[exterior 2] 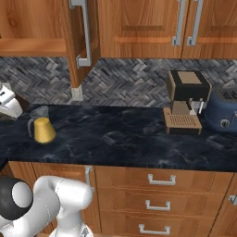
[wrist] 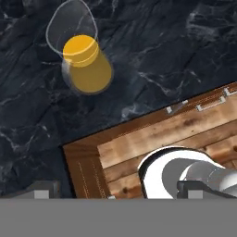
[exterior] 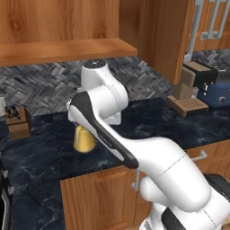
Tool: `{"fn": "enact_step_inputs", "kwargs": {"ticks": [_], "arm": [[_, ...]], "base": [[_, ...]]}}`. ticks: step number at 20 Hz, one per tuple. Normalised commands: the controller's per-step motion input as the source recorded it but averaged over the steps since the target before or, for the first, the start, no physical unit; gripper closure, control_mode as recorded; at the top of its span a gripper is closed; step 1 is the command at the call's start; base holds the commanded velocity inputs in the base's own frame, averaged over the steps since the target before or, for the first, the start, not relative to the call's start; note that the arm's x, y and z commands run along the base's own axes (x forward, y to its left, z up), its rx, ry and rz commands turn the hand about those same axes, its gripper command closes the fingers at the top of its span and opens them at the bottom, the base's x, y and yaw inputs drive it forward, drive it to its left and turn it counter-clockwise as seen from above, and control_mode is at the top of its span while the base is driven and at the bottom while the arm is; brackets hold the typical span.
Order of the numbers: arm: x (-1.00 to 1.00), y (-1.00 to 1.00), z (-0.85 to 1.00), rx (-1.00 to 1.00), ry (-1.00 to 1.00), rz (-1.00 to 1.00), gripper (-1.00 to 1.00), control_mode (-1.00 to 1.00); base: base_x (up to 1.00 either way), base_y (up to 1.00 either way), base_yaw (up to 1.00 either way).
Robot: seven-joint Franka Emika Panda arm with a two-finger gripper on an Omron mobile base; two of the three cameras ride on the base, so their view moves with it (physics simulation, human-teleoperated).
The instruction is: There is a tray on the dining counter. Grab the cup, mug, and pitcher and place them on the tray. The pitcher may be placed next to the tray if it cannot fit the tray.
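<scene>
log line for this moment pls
stage: reaching for pitcher | gripper: open, empty, above counter | pitcher: upright on counter, untouched

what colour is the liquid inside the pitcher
Yellow-orange, inside the clear glass pitcher. The hand view shows it best.

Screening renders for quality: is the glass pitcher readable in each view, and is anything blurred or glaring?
Left base view: the pitcher is half hidden behind the arm, its edges soft. Right base view: its clear neck nearly melts into the dark countertop. Hand view: sharp from above, with no glare on the wall counter.
</scene>
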Motion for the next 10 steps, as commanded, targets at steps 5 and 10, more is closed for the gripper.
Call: {"fn": "enact_step_inputs", "kwargs": {"ticks": [5, 10], "arm": [[0.13, 0.09, -0.20, -0.01, 0.01, -0.31, -1.00, -1.00], [0.04, 0.16, -0.24, -0.02, 0.00, -0.23, -1.00, -1.00]], "base": [[0.00, 0.00, 0.00], [0.00, 0.00, 0.00]]}}
